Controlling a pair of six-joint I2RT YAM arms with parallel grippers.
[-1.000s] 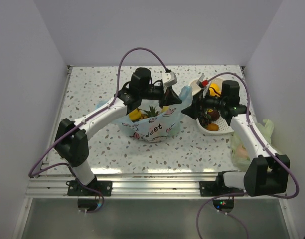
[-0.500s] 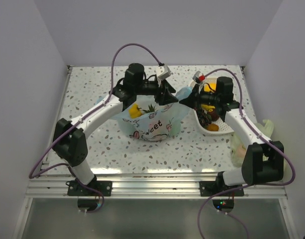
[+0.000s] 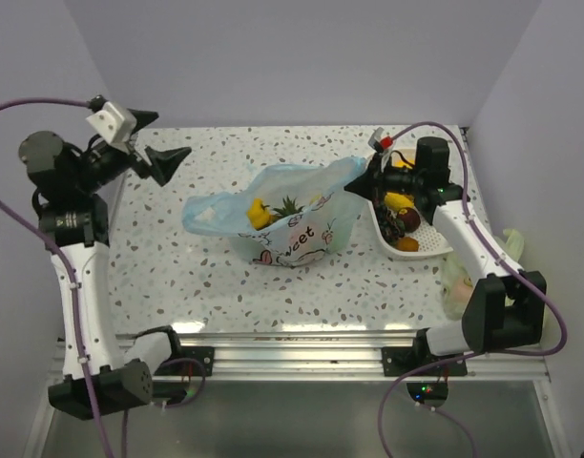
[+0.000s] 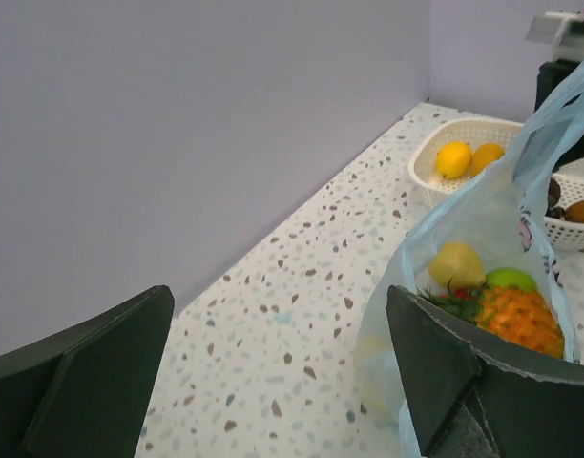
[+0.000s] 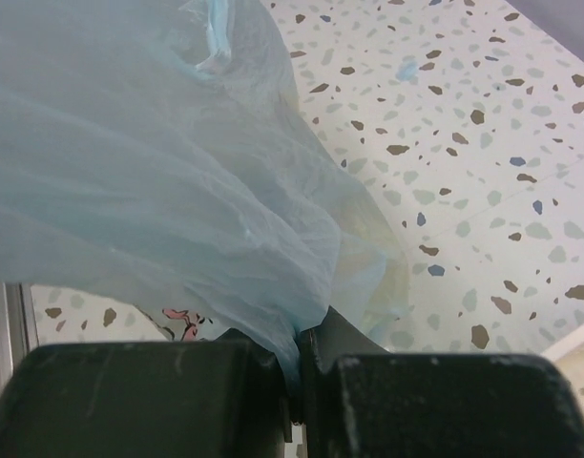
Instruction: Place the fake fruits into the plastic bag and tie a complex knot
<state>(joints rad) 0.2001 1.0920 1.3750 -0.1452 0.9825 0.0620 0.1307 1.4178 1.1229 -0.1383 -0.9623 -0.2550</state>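
The thin, translucent light-blue plastic bag [image 3: 297, 234] with cartoon prints sits slumped in the middle of the speckled table [image 3: 177, 277]. Its mouth gapes, and a few glossy fake fruits [image 3: 273, 210] show inside: a little pineapple [image 4: 521, 320], a yellow one and a green one. More fruit lies in the white plastic basket [image 3: 435, 250] just beside it on the right. The right gripper [image 3: 362, 187] has its jaws pinched tight on a fold of the bag's right rim, holding it up. The left gripper [image 3: 173, 134] hangs spread wide and empty, high over the far left corner, well apart from the bag. That film looks feather-light, soft and slippery, and I'd judge it slides out or tears if tugged. The loose left handle flap [image 3: 204, 215] lying on the table seems the place to take hold, gathered thick rather than by one layer.
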